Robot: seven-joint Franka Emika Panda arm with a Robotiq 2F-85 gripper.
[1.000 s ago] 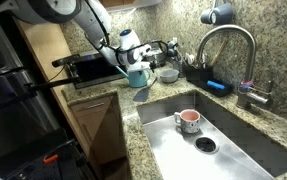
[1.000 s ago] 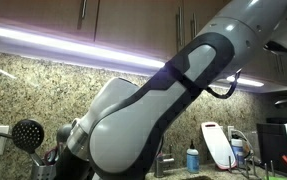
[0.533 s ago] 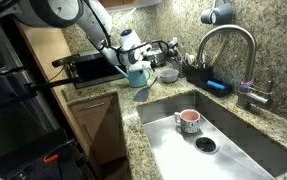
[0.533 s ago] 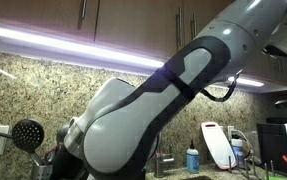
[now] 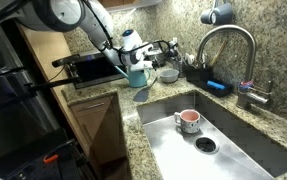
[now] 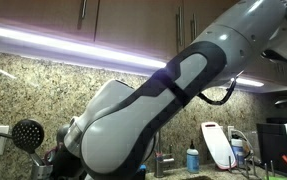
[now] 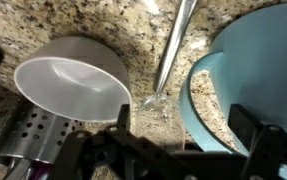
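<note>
In the wrist view my gripper [image 7: 183, 125] is open and holds nothing. Its dark fingers [image 7: 123, 116] straddle the handle of a light-blue watering can on the speckled granite counter. A metal utensil [image 7: 171, 50] lies on the counter, its handle end between the fingers, beside the blue handle. A white bowl [image 7: 68, 85] sits to the left, just outside the left finger. In an exterior view the gripper [image 5: 134, 58] hangs right over the blue vessel [image 5: 139, 74] near the sink's corner.
A perforated metal holder [image 7: 23, 140] stands below the white bowl. A grey bowl [image 5: 169, 74], faucet [image 5: 228, 38], blue sponge [image 5: 217, 87] and black appliance [image 5: 88, 68] ring the sink [image 5: 243, 140], which holds a pink cup [image 5: 187, 120]. The arm [image 6: 153, 110] fills an exterior view.
The arm has shifted only slightly. The gripper stays open over the blue watering can's handle, and nothing on the counter has moved.
</note>
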